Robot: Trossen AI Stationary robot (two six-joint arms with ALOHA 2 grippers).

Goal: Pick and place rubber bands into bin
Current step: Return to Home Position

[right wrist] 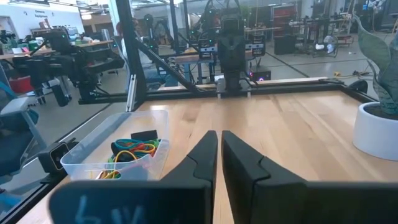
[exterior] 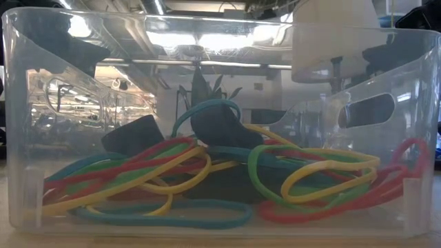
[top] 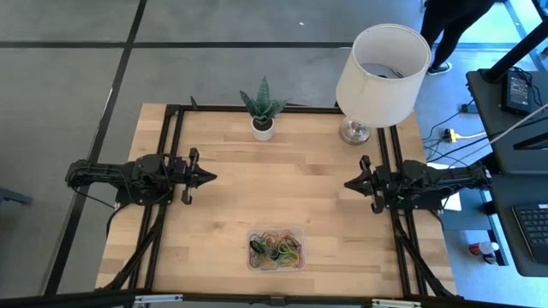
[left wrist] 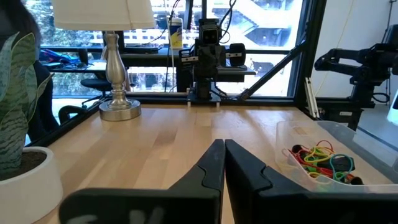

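- Wooden table (top: 231,205) is shown from above, with a potted plant (top: 262,107) and a lamp (top: 381,64) at its far edge.
- Left gripper (top: 208,177) and right gripper (top: 349,183) are held at opposite sides, tips facing, fingers pressed together and empty.
- Bin (top: 300,232) is placed between both grippers, nearer the front edge; the rubber bands (top: 276,251) are piled inside it.

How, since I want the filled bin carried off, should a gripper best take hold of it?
Probably pinch one short end wall at the rim of the bin, coming straight down: the walls are thin and upright, the top is open, and the rubber bands lie low inside.
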